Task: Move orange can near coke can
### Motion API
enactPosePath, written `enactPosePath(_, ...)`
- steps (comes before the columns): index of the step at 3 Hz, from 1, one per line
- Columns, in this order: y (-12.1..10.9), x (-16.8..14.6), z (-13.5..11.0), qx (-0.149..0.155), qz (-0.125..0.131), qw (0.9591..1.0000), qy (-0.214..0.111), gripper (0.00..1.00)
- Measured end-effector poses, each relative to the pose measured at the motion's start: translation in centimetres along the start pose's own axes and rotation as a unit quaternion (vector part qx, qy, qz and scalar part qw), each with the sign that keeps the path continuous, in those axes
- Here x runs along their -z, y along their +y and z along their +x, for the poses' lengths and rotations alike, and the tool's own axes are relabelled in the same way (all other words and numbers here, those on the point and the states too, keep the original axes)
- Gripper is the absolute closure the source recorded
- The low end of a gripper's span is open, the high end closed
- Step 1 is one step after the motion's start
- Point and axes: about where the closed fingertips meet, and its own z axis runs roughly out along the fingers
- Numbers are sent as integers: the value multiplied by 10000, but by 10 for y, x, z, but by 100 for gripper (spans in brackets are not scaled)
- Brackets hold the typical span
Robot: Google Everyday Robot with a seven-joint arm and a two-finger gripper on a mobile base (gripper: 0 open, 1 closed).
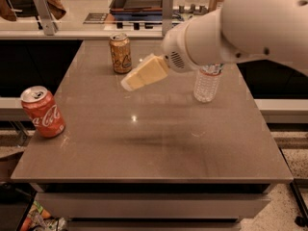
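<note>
The orange can (pixel 120 53) stands upright at the far left-centre of the grey table (pixel 154 148). The red coke can (pixel 42 111) stands upright near the table's left edge, well in front of the orange can. My gripper (pixel 127 84), a cream wedge on the white arm, hovers above the table just right of and slightly in front of the orange can, pointing left and down. It holds nothing that I can see.
A clear plastic water bottle (pixel 208 83) stands right of centre, partly behind my arm. A counter with a glass rail (pixel 96 30) runs behind the table. The floor drops away at the table's front and sides.
</note>
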Motion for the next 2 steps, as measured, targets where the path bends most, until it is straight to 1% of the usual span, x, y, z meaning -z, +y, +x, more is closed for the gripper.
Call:
enactPosePath(1, -1, -39, -14, -67, -67, 9992, -376, 0)
enactPosePath(2, -8, -71, -22, -174, 3, 9972, -731, 0)
